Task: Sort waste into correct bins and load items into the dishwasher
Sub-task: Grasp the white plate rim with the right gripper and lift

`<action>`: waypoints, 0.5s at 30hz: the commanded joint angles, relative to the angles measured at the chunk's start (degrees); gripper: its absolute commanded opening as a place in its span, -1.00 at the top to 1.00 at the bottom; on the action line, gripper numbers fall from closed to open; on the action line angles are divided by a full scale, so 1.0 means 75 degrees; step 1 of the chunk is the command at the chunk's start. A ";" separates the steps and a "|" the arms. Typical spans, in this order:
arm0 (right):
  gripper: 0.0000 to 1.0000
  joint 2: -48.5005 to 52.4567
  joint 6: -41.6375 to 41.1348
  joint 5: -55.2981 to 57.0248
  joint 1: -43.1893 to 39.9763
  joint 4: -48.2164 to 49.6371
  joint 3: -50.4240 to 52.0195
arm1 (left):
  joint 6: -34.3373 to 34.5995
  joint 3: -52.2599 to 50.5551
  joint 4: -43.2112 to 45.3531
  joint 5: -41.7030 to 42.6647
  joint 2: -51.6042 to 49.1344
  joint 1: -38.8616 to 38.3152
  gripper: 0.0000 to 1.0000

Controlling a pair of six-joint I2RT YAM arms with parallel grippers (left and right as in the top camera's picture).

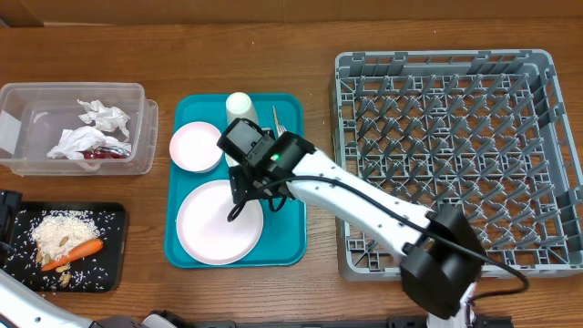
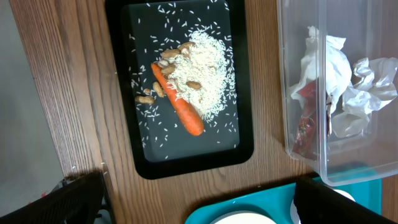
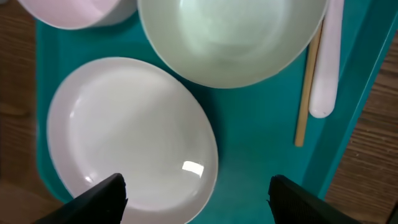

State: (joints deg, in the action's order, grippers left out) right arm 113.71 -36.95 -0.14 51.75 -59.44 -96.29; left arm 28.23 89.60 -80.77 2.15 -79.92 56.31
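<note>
My right gripper (image 1: 244, 187) (image 3: 196, 200) is open and empty, hovering over the teal tray (image 1: 290, 232) at the right edge of a large white plate (image 1: 217, 223) (image 3: 124, 130). A white bowl (image 3: 230, 37), a pale pink bowl (image 1: 195, 146) (image 3: 74, 11), a white cup (image 1: 239, 105), a white fork (image 3: 326, 62) and a wooden stick (image 3: 306, 93) also lie on the tray. My left gripper (image 2: 202, 208) is open and empty, high above the black tray (image 2: 245, 140). The black tray (image 1: 114, 264) holds the carrot (image 1: 80, 250) (image 2: 177, 102) and rice (image 2: 202, 68).
The clear tub (image 1: 137, 96) (image 2: 298, 124) at the back left holds crumpled napkins (image 1: 91, 128) (image 2: 339, 81) and a red wrapper (image 2: 306, 124). The grey dish rack (image 1: 446, 68) fills the right side, with no dishes in it. Peanuts (image 2: 149, 93) lie beside the carrot.
</note>
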 commanded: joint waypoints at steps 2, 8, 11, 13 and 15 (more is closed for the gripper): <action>-0.59 0.0766 0.0096 -0.0073 0.0006 -0.0219 -0.0128 | 0.0070 0.0015 0.0003 0.0058 0.0070 0.0038 -1.00; -0.58 0.0950 -0.0160 -0.0221 0.0079 -0.0344 -0.0085 | 0.0070 0.0015 0.0003 0.0058 0.0070 0.0038 -0.99; -0.50 0.0965 -0.0160 -0.0224 0.0213 -0.0181 0.0015 | 0.0070 0.0015 0.0003 0.0058 0.0067 0.0038 -1.00; -0.48 0.0973 -0.0160 -0.0224 0.0341 0.0050 0.0166 | 0.0070 0.0015 0.0003 0.0058 0.0070 0.0038 -1.00; -0.47 0.0973 -0.0169 -0.0213 0.0481 0.0289 0.0326 | 0.0070 0.0015 0.0003 0.0058 0.0070 0.0038 -1.00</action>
State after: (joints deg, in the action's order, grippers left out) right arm 121.30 -37.76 -1.34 53.58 -58.50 -95.53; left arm 28.21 89.60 -80.77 2.15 -79.92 56.31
